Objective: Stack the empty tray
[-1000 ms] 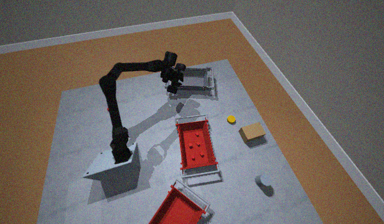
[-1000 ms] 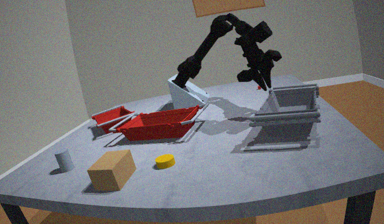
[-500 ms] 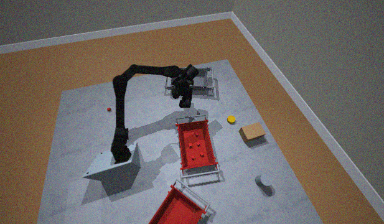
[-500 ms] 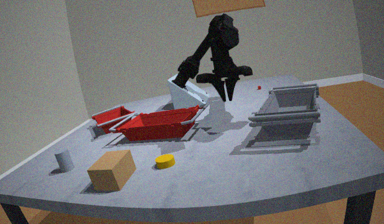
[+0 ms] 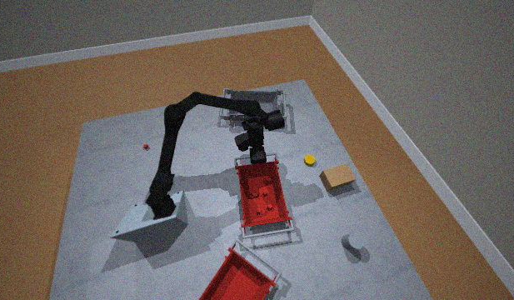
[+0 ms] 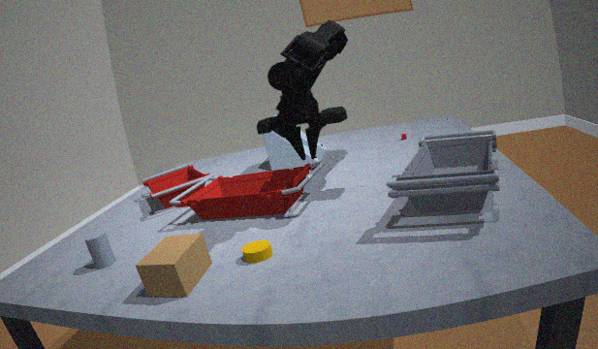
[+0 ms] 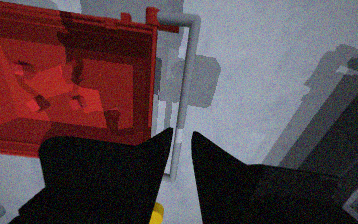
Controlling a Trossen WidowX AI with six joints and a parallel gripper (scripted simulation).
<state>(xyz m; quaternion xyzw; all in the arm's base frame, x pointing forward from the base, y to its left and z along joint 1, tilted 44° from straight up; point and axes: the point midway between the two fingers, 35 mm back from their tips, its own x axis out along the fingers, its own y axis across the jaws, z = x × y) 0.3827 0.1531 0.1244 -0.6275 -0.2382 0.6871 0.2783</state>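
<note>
The loaded red tray (image 5: pixel 266 222) (image 6: pixel 240 206) (image 7: pixel 148 100) stands mid-table with several small red blocks in it. Its far bar (image 5: pixel 271 156) (image 6: pixel 293 192) (image 7: pixel 186 85) is out beyond the tray's end. Its near bar (image 5: pixel 268 236) (image 6: pixel 192 188) is also swung out. My gripper (image 5: pixel 258 161) (image 6: pixel 308 158) (image 7: pixel 182 134) is slightly open and empty, pointing down at the far bar; in the wrist view the bar passes between the fingertips, with no grip seen. A second red tray (image 5: pixel 240 283) (image 6: pixel 158 185) lies angled beyond the near bar; its visible part is empty.
A grey tray (image 5: pixel 257 97) (image 6: pixel 444 204) with grey bars stands beyond the far bar. A yellow disc (image 5: pixel 309 159) (image 6: pixel 257 252), a wooden block (image 5: pixel 339 177) (image 6: pixel 158 278) and a grey cylinder (image 6: pixel 101 251) stand on the loaded tray's other side from the arm base.
</note>
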